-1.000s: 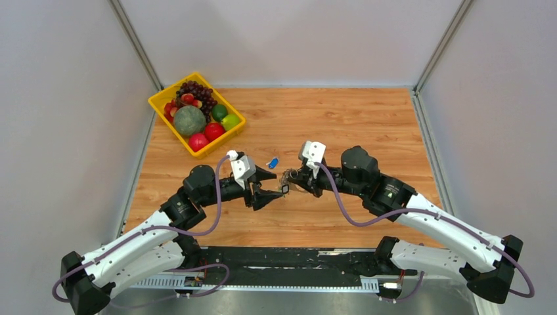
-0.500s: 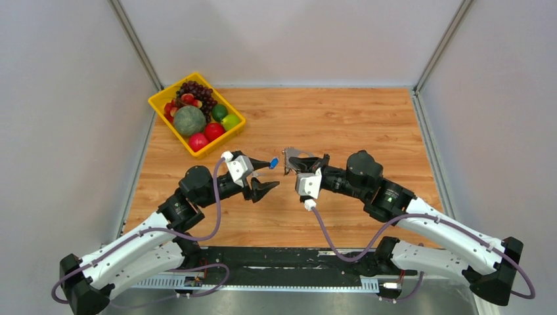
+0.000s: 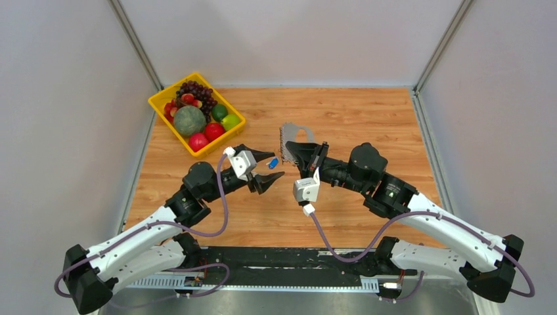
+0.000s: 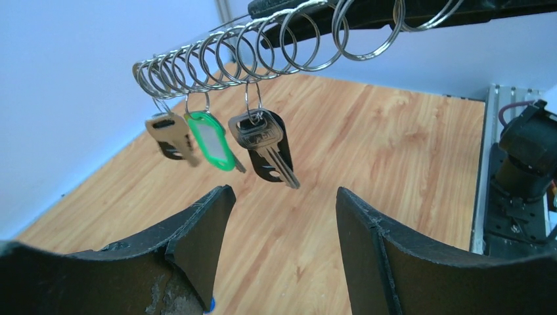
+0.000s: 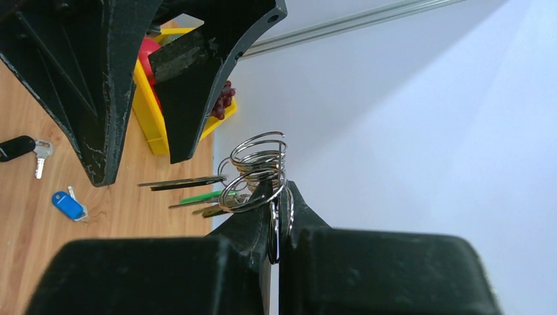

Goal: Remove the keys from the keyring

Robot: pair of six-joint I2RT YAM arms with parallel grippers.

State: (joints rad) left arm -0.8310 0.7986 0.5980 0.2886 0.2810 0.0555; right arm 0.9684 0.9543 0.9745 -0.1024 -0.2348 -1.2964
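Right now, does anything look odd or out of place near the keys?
Yes. The keyring is strung out as a long row of overlapping rings, held in the air by the right end effector. A blue tag and a black-headed key lie loose on the table.

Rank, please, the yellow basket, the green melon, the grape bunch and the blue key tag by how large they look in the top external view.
1. yellow basket, clearly largest.
2. green melon and grape bunch: they look about alike, so I won't rank them.
3. blue key tag, smallest.
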